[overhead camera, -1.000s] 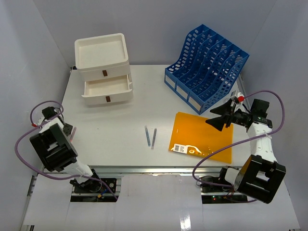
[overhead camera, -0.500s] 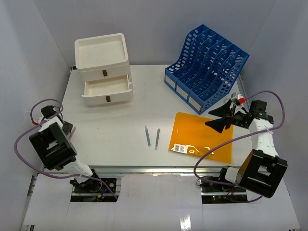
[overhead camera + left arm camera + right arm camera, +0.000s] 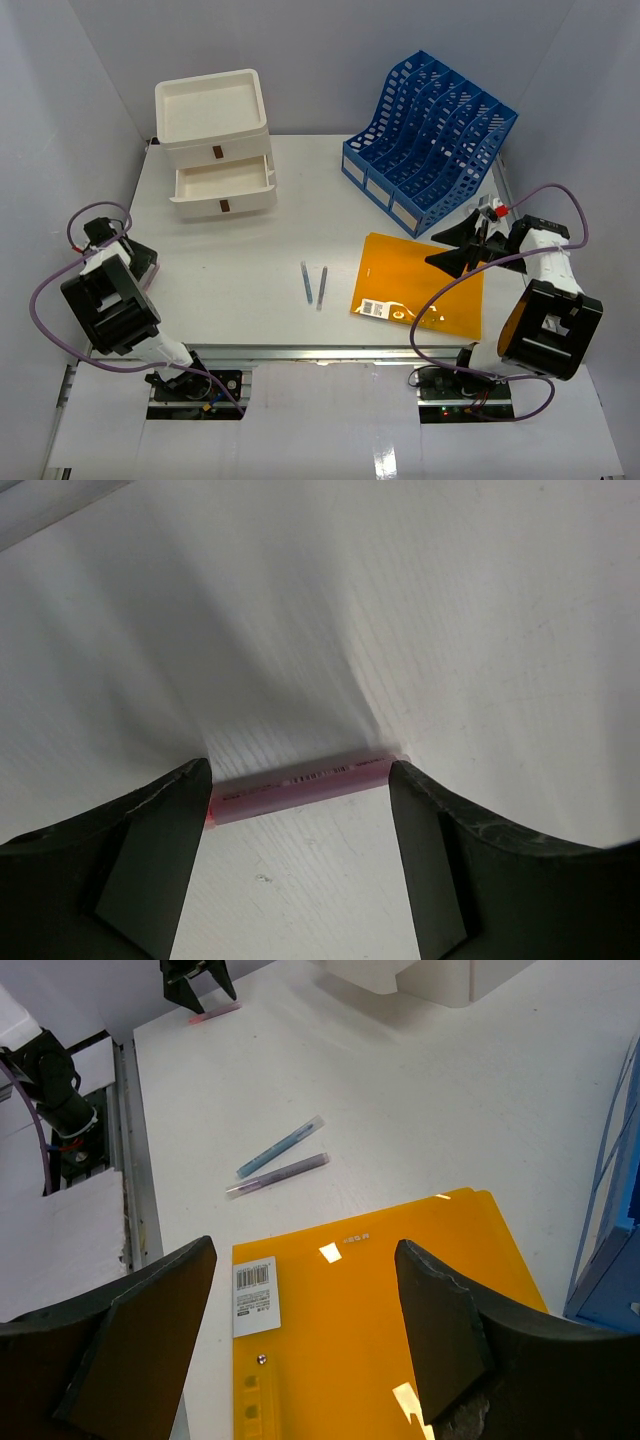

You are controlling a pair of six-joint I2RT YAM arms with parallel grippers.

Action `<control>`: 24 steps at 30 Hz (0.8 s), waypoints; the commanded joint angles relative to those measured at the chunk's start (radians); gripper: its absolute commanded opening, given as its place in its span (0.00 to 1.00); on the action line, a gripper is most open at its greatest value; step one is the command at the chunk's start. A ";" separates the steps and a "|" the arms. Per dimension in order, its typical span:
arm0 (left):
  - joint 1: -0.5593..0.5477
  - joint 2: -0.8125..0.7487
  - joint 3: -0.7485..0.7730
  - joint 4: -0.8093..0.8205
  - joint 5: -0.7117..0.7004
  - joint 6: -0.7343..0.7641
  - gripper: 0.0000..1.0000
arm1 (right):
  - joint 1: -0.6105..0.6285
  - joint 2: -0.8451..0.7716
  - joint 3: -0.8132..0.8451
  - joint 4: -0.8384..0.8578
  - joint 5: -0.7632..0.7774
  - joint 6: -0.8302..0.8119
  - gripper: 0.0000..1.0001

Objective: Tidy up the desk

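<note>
The large flat white desk (image 3: 240,250) fills the space ahead of both arms, and by my reckoning the tidying has hardly begun: everything loose is lying out on it.

The flat orange plastic folder (image 3: 420,285) lies near the front right, not yet in the blue slotted file rack (image 3: 430,140) behind it. The 2 slim pens, a blue one (image 3: 306,282) and a greyish one (image 3: 322,288), lie side by side mid-desk. A thin pink stick with a printed label (image 3: 300,783), probably a pen too, lies at the far left edge. The white two-drawer box (image 3: 213,140) has its bottom drawer pulled out, and it looks empty.

The left gripper (image 3: 299,767) is spread wide, low over the pink stick, which lies crosswise between its tips; it has hold of nothing. The right gripper (image 3: 305,1250) hangs above the folder, jaws wide apart and empty.

The count: 1 folder, 3 pens, 1 rack, 1 drawer box.
</note>
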 commanded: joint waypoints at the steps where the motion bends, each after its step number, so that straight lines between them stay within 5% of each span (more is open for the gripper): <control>1: 0.000 0.001 0.015 0.013 0.117 0.051 0.84 | 0.012 -0.030 0.026 -0.076 -0.063 -0.099 0.79; 10: -0.001 -0.013 -0.002 0.017 0.195 0.158 0.86 | 0.027 -0.029 0.026 -0.076 -0.070 -0.095 0.79; 24: -0.001 -0.038 -0.064 -0.002 0.113 0.178 0.85 | 0.034 -0.052 0.007 -0.076 -0.080 -0.080 0.79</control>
